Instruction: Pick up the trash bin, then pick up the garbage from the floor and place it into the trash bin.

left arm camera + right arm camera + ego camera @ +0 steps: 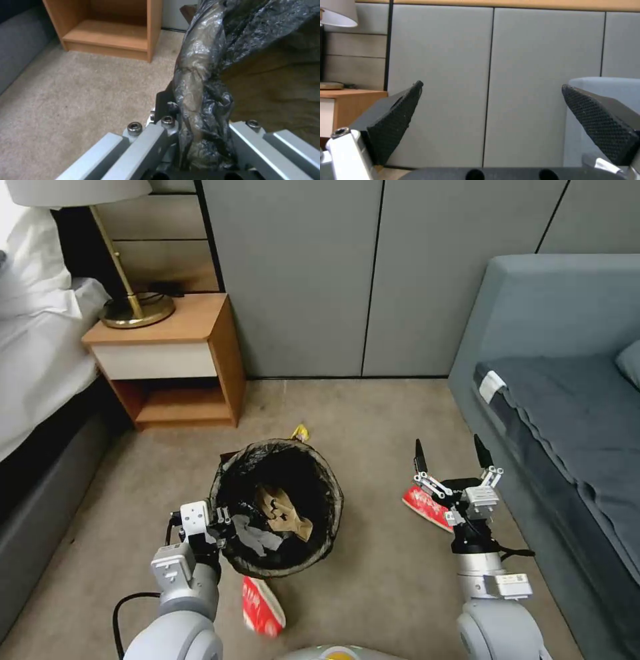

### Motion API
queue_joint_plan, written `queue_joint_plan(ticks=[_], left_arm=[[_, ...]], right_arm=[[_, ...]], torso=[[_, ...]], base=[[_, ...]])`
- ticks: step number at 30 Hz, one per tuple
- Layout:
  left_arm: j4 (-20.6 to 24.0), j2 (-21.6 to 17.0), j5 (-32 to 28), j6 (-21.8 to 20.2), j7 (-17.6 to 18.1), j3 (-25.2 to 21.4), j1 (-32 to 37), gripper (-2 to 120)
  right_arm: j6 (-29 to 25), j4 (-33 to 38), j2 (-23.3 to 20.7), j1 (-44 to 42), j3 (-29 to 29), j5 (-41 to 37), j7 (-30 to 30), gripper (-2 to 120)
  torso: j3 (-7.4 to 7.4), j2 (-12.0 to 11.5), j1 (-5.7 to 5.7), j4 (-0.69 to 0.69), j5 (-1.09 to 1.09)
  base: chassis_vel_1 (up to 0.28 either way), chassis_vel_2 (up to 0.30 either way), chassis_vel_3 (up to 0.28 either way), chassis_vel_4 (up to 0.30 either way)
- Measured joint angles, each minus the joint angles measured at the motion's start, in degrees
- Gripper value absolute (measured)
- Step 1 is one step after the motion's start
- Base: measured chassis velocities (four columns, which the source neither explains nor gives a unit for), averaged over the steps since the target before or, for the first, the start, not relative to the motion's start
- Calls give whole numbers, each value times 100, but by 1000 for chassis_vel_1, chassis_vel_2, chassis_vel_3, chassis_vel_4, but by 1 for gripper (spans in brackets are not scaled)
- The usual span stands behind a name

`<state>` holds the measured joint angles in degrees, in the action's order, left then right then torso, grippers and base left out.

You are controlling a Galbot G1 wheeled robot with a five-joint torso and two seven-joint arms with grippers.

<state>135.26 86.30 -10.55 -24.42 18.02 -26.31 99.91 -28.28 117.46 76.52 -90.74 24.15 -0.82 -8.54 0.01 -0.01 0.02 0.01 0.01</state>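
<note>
- Bin (277, 507): held above the carpet (373, 420), in front of the nightstand (170, 360); black bag folded over the rim; brown crumpled scrap (283, 510) and white tissue (257, 537) inside.
- Left gripper (223, 517): at the bin's near-left rim; fingers closed on rim and bag, shown close in the left wrist view (196, 120).
- Red-and-white wrapper (261, 607): on the carpet, just below the bin's near edge in the head view.
- Second red-and-white wrapper (423, 505): on the carpet to the right of the bin, partly hidden under the right gripper.
- Yellow wrapper (301, 433): on the carpet just past the bin's far rim.
- Right gripper (453, 457): raised above the second wrapper, near the sofa (567, 400); fingers (396, 120) spread wide, nothing between them, pointing toward the grey wall panels (493, 75).
- Lamp (130, 303): on the nightstand top; bed (33, 347) to its left.
</note>
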Motion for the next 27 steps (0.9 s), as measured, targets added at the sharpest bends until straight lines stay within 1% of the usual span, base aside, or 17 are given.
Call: queue_joint_plan(ticks=[2,11,14,20,27], left_arm=[[4,-1,0,0,0,-2,1,0],[23,-3,-1,-4,2,0,24,0],[33,-3,0,-4,2,2,30,0],[93,11,16,-2,2,-4,88,0],[107,22,32,23,2,-16,119,0]], right_arm=[[-13,0,2,8,0,19,4,100],[-38,-2,-11,174,51,168,6,100],[56,2,-51,323,75,196,6,100],[596,143,-239,859,105,-23,6,100],[837,315,-302,1100,121,-173,46,100]], torso=[[0,0,0,-1,-2],[-2,1,-1,-2,-1],[-1,0,-1,-1,-1],[-1,0,-1,-1,-1],[-2,0,-1,-2,-2]], base=[[-36,62,20,-17],[37,-43,-36,20],[0,0,0,0],[0,0,0,0],[0,0,0,0]])
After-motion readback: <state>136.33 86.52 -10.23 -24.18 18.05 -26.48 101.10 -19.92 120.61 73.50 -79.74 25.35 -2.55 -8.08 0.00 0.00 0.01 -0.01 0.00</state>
